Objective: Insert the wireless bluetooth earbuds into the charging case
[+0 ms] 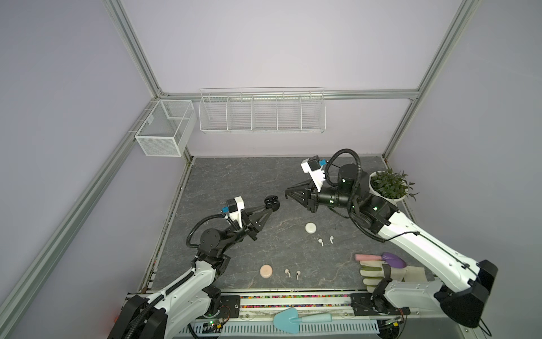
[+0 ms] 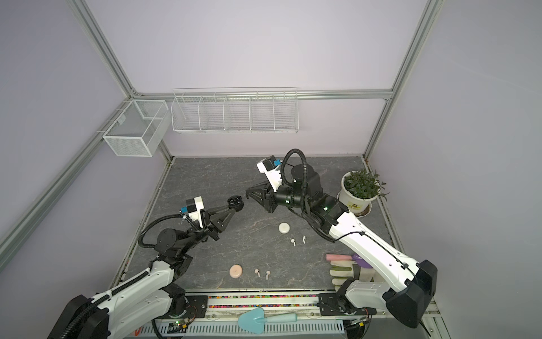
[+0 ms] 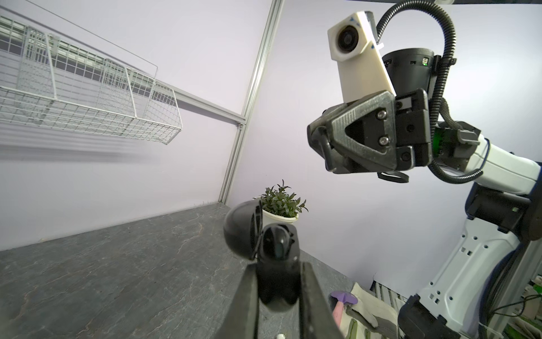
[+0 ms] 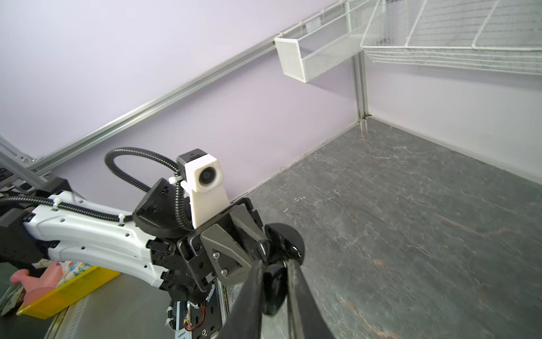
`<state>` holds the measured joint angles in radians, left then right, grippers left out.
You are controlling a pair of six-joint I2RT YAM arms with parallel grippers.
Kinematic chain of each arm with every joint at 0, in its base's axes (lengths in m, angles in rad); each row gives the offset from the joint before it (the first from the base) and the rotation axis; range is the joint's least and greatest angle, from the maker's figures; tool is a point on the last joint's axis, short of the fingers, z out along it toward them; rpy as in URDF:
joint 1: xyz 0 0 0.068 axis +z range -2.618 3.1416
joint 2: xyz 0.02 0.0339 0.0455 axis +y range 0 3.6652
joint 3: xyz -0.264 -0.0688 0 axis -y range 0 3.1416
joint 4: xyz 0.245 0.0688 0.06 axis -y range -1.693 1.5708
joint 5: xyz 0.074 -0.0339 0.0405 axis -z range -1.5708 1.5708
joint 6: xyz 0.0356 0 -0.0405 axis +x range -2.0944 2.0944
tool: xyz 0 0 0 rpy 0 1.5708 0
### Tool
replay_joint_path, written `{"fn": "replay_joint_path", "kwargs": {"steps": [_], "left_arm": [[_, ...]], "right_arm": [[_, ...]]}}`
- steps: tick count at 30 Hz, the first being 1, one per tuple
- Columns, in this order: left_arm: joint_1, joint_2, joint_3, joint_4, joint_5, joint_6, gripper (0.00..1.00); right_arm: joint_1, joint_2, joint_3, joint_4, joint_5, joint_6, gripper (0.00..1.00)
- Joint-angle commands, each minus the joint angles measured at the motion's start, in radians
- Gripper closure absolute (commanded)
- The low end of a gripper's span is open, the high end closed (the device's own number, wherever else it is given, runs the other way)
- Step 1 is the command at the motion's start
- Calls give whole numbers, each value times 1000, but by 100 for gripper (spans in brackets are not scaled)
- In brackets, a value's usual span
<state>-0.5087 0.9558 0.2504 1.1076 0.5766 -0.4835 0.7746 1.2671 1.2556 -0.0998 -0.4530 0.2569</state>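
**Black pair in hand, two pairs waiting**

We find the left claw clamped on the black charging case, which it holds clear of the tabletop with the lid swung open. One well seems to be filled with something glossy and black, though we cannot be sure. The right claw faces the case, near but apart, with its jaws narrow on a small dark piece. We take that piece for a black earbud. By our reckoning the first pair is partly done at best.

Left to do: two white earbuds lie loose beside the white case, and two pink earbuds lie beside the pink case — both cases look closed.

The surface is dark grey, matte and veined like stone. A gardening glove and a purple trowel sit at the near right, and a potted plant at the far right. The room has lilac walls and aluminium framing — white wire baskets hang on the back and left walls.
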Motion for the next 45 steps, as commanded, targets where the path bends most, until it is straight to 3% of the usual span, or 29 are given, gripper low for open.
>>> {"fn": "replay_joint_path", "kwargs": {"steps": [1, 45], "left_arm": [[4, 10, 33, 92, 52, -21, 100], [4, -65, 22, 35, 31, 9, 100]], "right_arm": [[18, 28, 11, 84, -32, -40, 81], [70, 85, -50, 105, -62, -58, 83]]}}
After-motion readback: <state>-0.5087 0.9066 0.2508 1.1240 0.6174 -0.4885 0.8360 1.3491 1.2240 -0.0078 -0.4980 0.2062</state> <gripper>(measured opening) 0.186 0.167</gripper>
